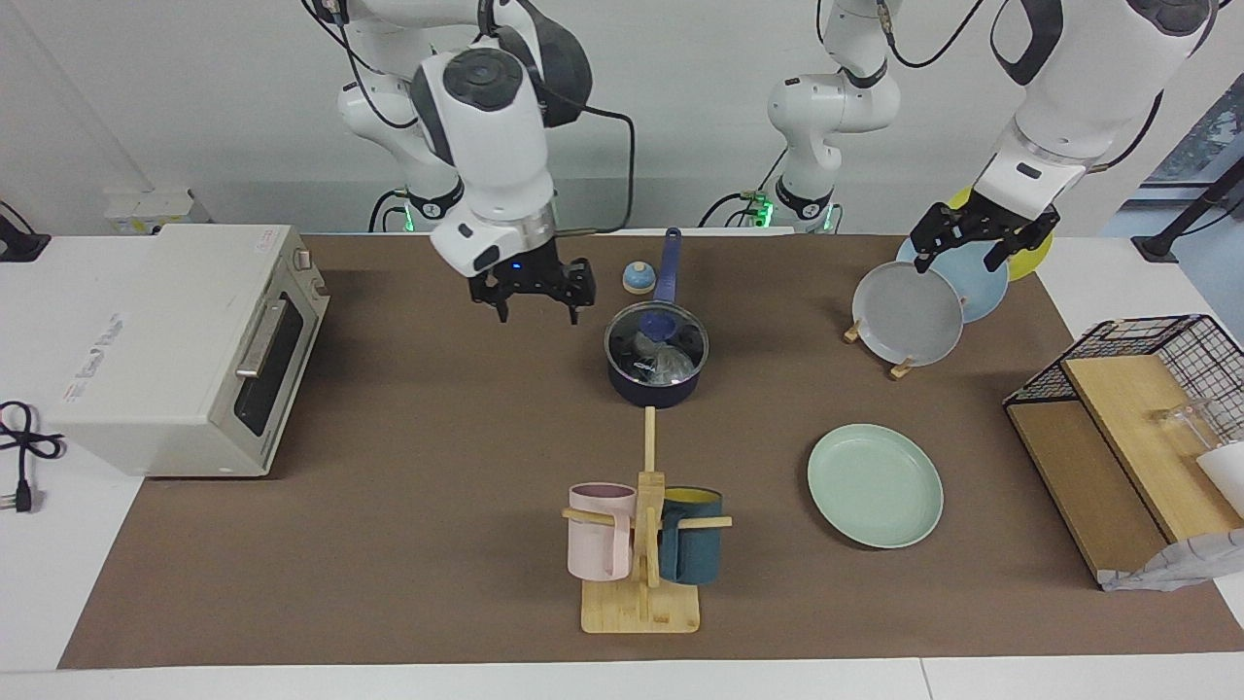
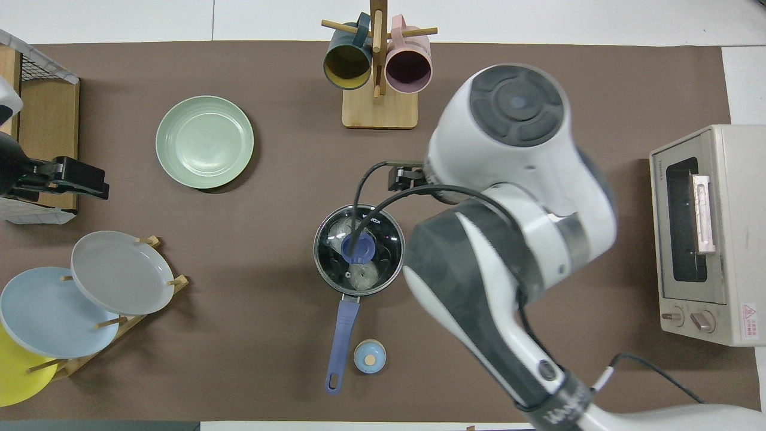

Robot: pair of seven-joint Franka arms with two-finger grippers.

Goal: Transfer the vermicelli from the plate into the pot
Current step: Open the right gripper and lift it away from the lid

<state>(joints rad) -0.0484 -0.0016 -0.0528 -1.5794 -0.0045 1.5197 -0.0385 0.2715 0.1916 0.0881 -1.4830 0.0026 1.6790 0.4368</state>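
Right gripper hangs open and empty above bare mat beside the lidded pot, which holds the vermicelli; the mint plate lies bare; left gripper, fingers spread, waits over the plate rack.

The right gripper hangs raised, pointing straight down, fingers spread with nothing between them. The left gripper waits aloft, pointing down, its fingers spread too.
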